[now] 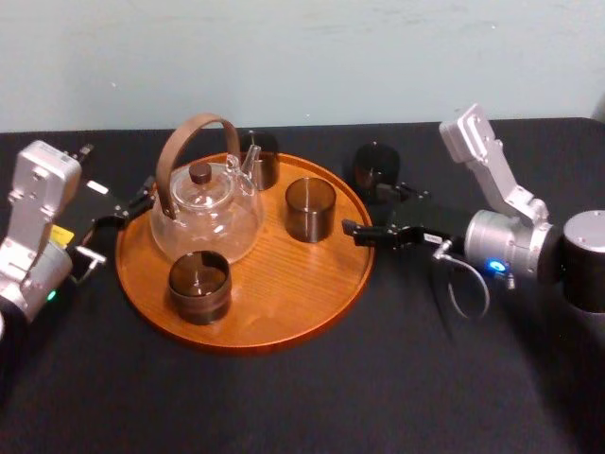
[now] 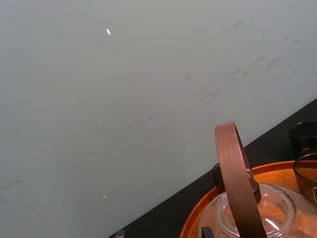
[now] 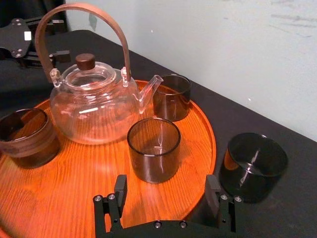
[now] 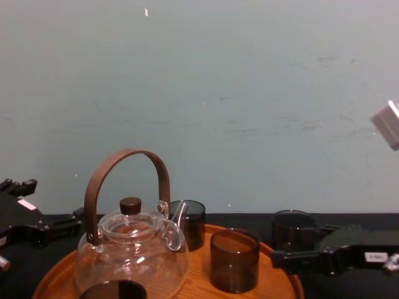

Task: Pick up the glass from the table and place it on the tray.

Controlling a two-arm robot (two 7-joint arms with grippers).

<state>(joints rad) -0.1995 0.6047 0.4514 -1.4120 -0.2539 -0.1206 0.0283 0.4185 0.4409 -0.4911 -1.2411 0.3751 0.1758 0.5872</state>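
The glass (image 1: 376, 168) it's after stands upright on the black table (image 1: 312, 397), just off the far right rim of the tray (image 1: 284, 322). Three other dark glasses (image 1: 310, 208) and the teapot (image 1: 208, 216) already sit on the wood, so this looks like the last one to bring over. The right gripper (image 1: 380, 214) hangs low at the tray's right edge, pointing in across the rim, spread wide and holding nothing. The glass sits just beyond its farther finger rather than between the two, so I'd guess it must shift toward the table's far edge before closing. The arm reaches in from the table's right side, forearm nearly level. The left gripper (image 1: 132, 206) is parked by the tray's left rim; it's wide open.
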